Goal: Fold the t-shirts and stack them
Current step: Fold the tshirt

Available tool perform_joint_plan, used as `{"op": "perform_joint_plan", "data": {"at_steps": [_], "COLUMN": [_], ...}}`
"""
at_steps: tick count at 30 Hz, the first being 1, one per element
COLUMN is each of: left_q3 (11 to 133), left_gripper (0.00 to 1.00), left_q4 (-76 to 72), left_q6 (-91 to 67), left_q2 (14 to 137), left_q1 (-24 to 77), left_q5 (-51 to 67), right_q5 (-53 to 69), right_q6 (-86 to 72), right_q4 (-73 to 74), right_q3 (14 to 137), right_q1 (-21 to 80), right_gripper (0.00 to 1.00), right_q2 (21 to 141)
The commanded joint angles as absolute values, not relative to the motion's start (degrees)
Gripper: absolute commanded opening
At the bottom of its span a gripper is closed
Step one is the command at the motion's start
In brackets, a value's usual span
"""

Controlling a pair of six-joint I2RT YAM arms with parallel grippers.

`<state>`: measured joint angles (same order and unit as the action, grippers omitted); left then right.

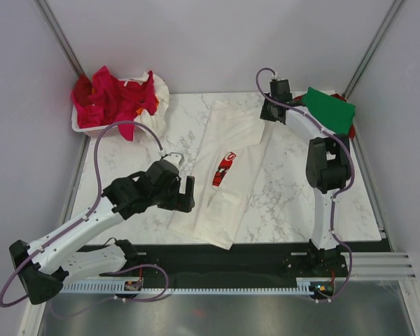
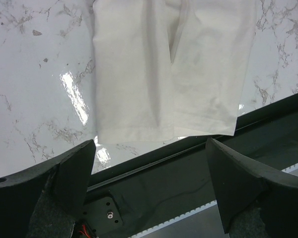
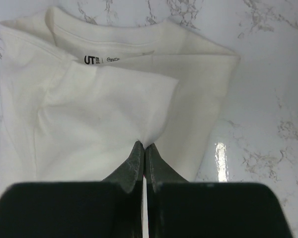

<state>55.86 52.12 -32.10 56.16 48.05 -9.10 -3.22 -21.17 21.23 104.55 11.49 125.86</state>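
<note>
Right wrist view, right gripper (image 3: pixel 143 148) pinched shut on a puckered fold of the white t-shirt (image 3: pixel 89 114), collar just ahead of it, left gripper (image 2: pixel 150 148) spread wide, shirt hem just ahead, not touching.

The white t-shirt (image 1: pixel 227 171), red-printed, is lying folded lengthwise right of the basket (image 1: pixel 84 128); red t-shirts (image 1: pixel 112 98) are sitting heaped inside it; a green t-shirt (image 1: pixel 330 108) is lying far right.

Top camera sits high behind the arm bases, looking down on the whole table (image 1: pixel 287 196). Left wrist camera hangs close over the white t-shirt (image 1: pixel 227 203) hem at the 6 o'clock edge. Right wrist camera sits very close on the same shirt's collar, toward 1 o'clock.
</note>
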Motion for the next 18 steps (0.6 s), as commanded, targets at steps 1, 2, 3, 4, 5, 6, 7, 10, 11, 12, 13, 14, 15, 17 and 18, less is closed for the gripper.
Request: {"op": "perform_joint_plan", "data": {"at_steps": [1, 2, 3, 4, 5, 6, 7, 10, 11, 12, 13, 14, 15, 17, 18], "left_q3": [55.5, 55.5, 55.5, 55.5, 55.4, 55.3, 55.3, 55.3, 55.3, 55.3, 55.3, 55.9, 56.5, 58.8, 59.6], "left_gripper": [1.00, 1.00, 1.00, 1.00, 1.00, 1.00, 1.00, 1.00, 1.00, 1.00, 1.00, 1.00, 1.00, 1.00, 1.00], "left_q4": [50.2, 50.2, 50.0, 49.8, 49.7, 49.5, 49.1, 48.2, 47.7, 47.3, 46.6, 46.3, 46.2, 46.2, 46.2], "left_q6": [-30.1, -30.1, -30.1, -30.1, -30.1, -30.0, -29.8, -29.1, -28.7, -28.4, -27.6, -27.0, -26.2, -23.7, -22.8], "left_q2": [56.5, 56.5, 56.6, 56.6, 56.9, 57.2, 57.4, 58.8, 59.3, 60.5, 61.2, 61.8, 63.2, 63.9, 64.2], "left_q1": [47.8, 47.7, 47.7, 47.7, 47.8, 47.7, 47.6, 47.5, 47.5, 47.1, 46.8, 46.1, 45.5, 43.0, 42.0], "left_q5": [-9.7, -9.7, -9.6, -9.3, -9.2, -9.1, -8.8, -8.9, -8.8, -8.8, -9.0, -9.1, -9.3, -8.9, -8.5], "right_q5": [-6.9, -8.0, -8.3, -8.3, -8.3, -8.9, -10.5, -20.3, -21.8, -22.4, -21.5, -19.7, -17.5, -8.0, -5.0], "right_q6": [-20.1, -20.2, -20.5, -20.7, -20.7, -20.9, -21.1, -21.6, -21.9, -21.8, -21.9, -22.0, -22.5, -23.3, -24.9], "right_q4": [21.5, 22.2, 22.5, 22.9, 24.6, 26.0, 27.5, 32.9, 33.3, 32.8, 31.8, 29.4, 27.9, 22.2, 20.6], "right_q3": [103.6, 103.4, 103.3, 103.1, 103.4, 103.9, 104.6, 103.6, 102.3, 100.7, 96.7, 94.7, 92.7, 86.2, 84.3], "right_q1": [11.3, 11.3, 11.3, 11.2, 11.0, 10.9, 10.8, 10.9, 10.8, 10.8, 10.9, 10.8, 10.9, 10.9, 10.8], "right_gripper": [0.00, 0.00, 0.00, 0.10, 0.19, 0.27, 0.37, 0.57, 0.61, 0.64, 0.66, 0.67, 0.68, 0.72, 0.73], "right_q2": [122.2, 122.3, 122.6, 123.7, 124.6, 125.7, 127.6, 129.3, 128.9, 126.8, 125.4, 123.9, 120.6, 117.4, 114.9]}}
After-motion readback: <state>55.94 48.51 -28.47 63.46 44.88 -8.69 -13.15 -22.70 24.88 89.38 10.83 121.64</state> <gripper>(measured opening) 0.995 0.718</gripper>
